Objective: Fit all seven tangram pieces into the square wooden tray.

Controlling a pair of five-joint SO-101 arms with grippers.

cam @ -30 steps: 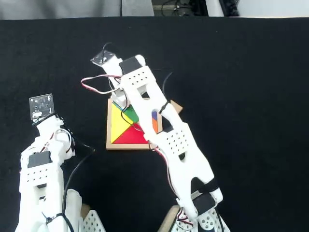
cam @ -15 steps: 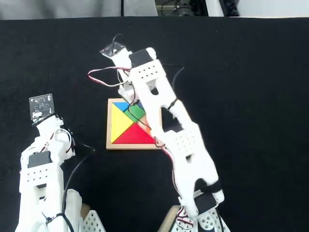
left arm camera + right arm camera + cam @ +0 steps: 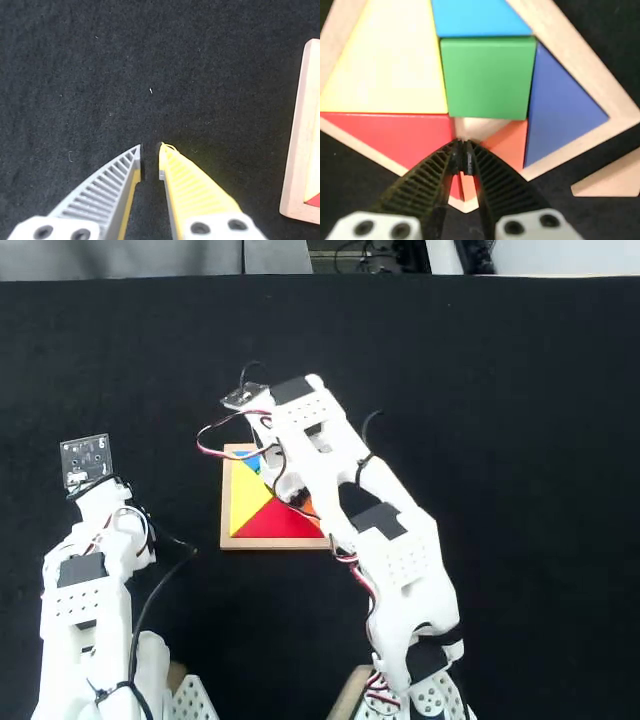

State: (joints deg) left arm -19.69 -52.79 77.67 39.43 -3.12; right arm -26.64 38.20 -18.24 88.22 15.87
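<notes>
Your right gripper is pressed shut above the tray's centre gap. The loose wooden triangle just outside the tray looks light, rigid and slick; pinch its straight edges.

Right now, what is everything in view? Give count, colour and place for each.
tray: 1, pale wood, on the black cloth.
yellow triangle: 1, large, in the tray.
red triangle: 1, large, in the tray beside the yellow triangle.
green square: 1, mid-tray.
light blue triangle: 1, in the tray against the green square.
dark blue triangle: 1, in the tray beside the green square.
orange piece: 1, in the tray between the red and dark blue triangles.
plain wooden piece: 1, on the cloth outside the tray.
black cloth: 1, covers the table.
left gripper: slightly open, above bare cloth near the tray.
right gripper: shut, above the tray's middle.
</notes>
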